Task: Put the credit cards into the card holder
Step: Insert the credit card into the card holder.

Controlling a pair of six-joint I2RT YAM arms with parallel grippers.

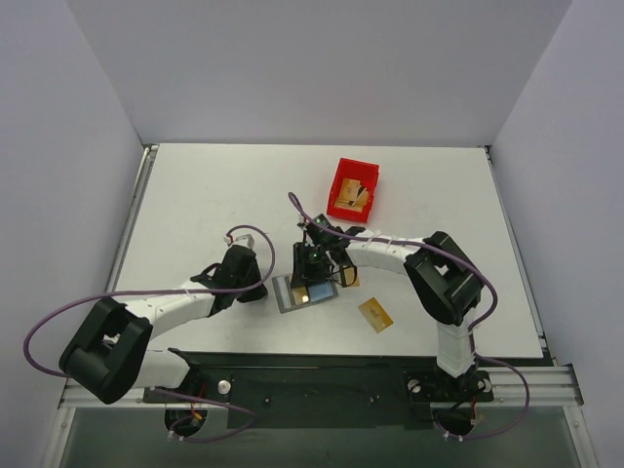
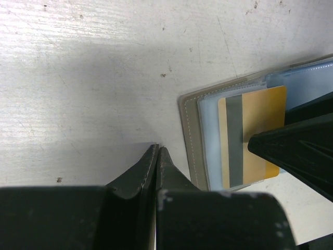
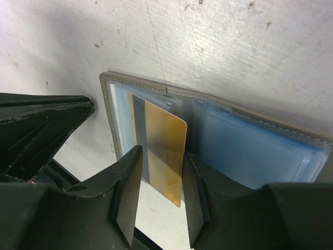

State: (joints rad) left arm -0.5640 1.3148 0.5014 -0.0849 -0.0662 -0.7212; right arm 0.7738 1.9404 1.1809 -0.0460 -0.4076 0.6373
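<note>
card holder (image 1: 295, 292) lay open at centre of the top view, one credit card (image 3: 161, 135) partway into a pocket. right gripper (image 3: 162, 153) straddled it, jaws parted, no clear grip. left gripper (image 2: 157, 150) was closed, empty, just beside the holder's edge. Best bet: pin the holder and push the card's exposed end straight in.

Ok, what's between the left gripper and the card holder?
Only bare table, seen in the left wrist view: the left gripper, shut, sits just beside the card holder.
</note>
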